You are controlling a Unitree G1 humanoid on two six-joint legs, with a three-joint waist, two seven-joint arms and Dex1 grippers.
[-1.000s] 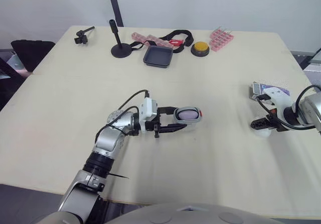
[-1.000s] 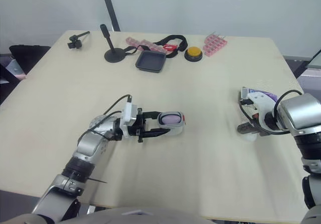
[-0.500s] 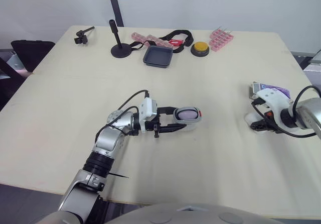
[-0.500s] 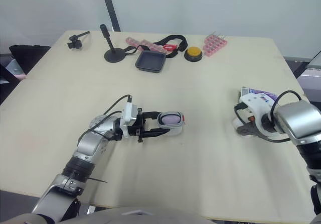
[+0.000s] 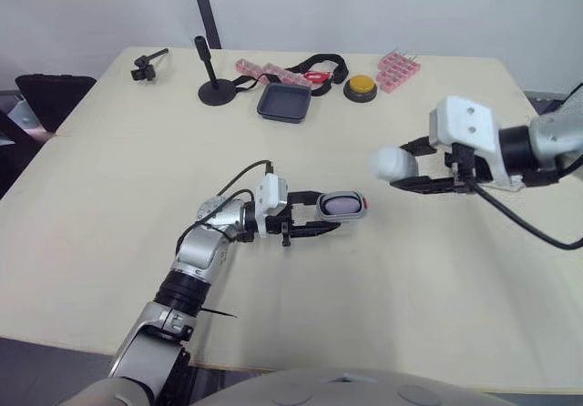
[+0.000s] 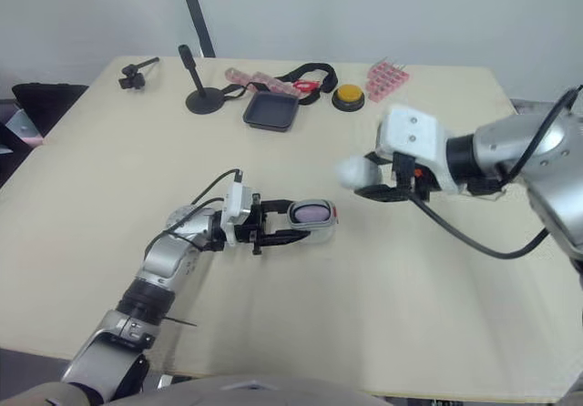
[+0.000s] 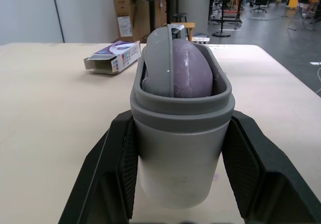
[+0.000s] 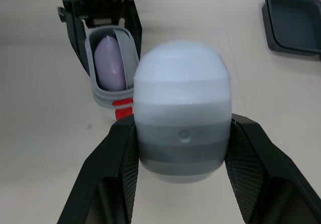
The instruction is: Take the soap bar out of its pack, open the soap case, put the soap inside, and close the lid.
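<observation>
Soap (image 7: 191, 67) sits in the open case (image 7: 178, 153), which the left gripper (image 5: 330, 213) clamps. At two o'clock, the right gripper (image 5: 401, 163) grips the lid (image 8: 183, 78), which is clear of the case.

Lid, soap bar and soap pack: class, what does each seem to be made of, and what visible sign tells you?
The lid: probably frosted translucent plastic, smooth, moulded in stepped bands. The soap bar: a pale purple, waxy matt solid with rounded edges. The soap pack: likely thin printed card, with flat faces and creased edges.
</observation>
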